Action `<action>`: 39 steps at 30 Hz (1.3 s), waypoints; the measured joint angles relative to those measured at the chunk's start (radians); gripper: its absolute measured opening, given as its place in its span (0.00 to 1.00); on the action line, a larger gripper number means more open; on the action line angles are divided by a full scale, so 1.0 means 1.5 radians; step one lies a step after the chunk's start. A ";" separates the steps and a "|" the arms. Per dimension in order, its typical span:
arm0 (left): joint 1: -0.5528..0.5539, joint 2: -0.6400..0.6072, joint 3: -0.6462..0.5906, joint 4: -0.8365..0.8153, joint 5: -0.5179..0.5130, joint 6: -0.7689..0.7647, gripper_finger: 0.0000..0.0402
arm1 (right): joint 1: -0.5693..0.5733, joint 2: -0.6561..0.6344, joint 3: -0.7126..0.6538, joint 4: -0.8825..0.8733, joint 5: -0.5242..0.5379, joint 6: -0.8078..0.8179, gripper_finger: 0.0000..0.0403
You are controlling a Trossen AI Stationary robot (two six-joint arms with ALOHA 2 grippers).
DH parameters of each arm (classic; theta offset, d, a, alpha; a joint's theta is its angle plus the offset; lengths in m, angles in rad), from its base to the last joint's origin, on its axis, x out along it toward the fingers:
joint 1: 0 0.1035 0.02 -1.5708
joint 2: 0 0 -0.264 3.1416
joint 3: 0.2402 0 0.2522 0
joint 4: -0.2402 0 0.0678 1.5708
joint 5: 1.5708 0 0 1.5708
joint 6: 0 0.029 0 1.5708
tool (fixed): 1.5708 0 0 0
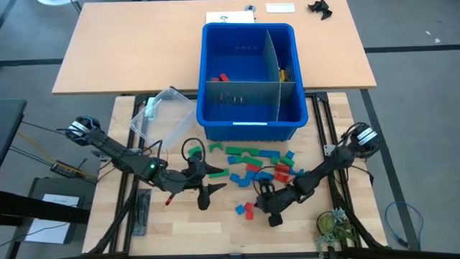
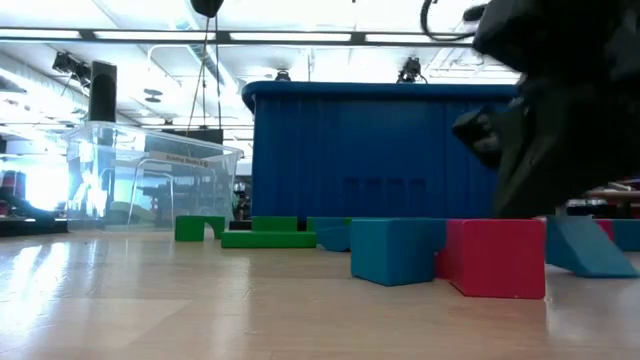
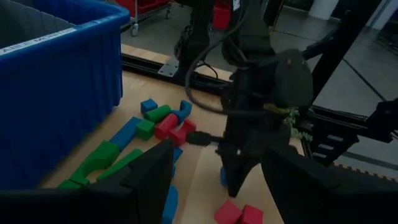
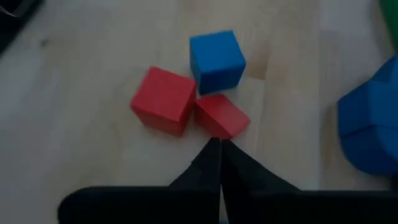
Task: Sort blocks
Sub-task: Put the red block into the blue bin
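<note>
Sorting barely begun: few small plastic blocks (image 1: 223, 76) inside big blue plastic bin (image 1: 249, 124), most scattered before it; right gripper (image 1: 272, 216) pinched empty, left gripper (image 1: 209, 181) spread empty.

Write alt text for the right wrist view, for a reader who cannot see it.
The right gripper, its two dark fingers shut together with nothing between them, points at three small blocks on the pale wooden table: a red cube, a red wedge-like block touching it, and a blue cube just beyond. Part of a larger blue block shows at one edge.

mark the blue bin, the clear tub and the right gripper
blue bin (image 1: 250, 130): high view, front wall.
clear tub (image 1: 162, 111): high view, tilted side wall.
right gripper (image 4: 219, 163): right wrist view, between the shut fingertips.
</note>
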 joint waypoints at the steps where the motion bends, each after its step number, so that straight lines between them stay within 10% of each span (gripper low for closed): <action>1: 0.000 0.000 0.000 0.000 0.000 0.000 0.62 | 0.000 -0.011 0.000 -0.010 0.000 -0.001 0.01; 12: 0.000 0.000 0.000 0.000 0.000 0.000 0.62 | -0.006 -0.088 0.001 0.005 -0.004 -0.061 0.03; 27: 0.000 0.000 0.000 0.000 0.000 0.000 0.62 | -0.021 0.064 0.001 0.112 -0.031 -0.285 0.38; 39: 0.000 0.000 0.000 0.000 0.000 0.000 0.62 | -0.057 0.101 0.004 0.178 -0.073 -0.309 0.06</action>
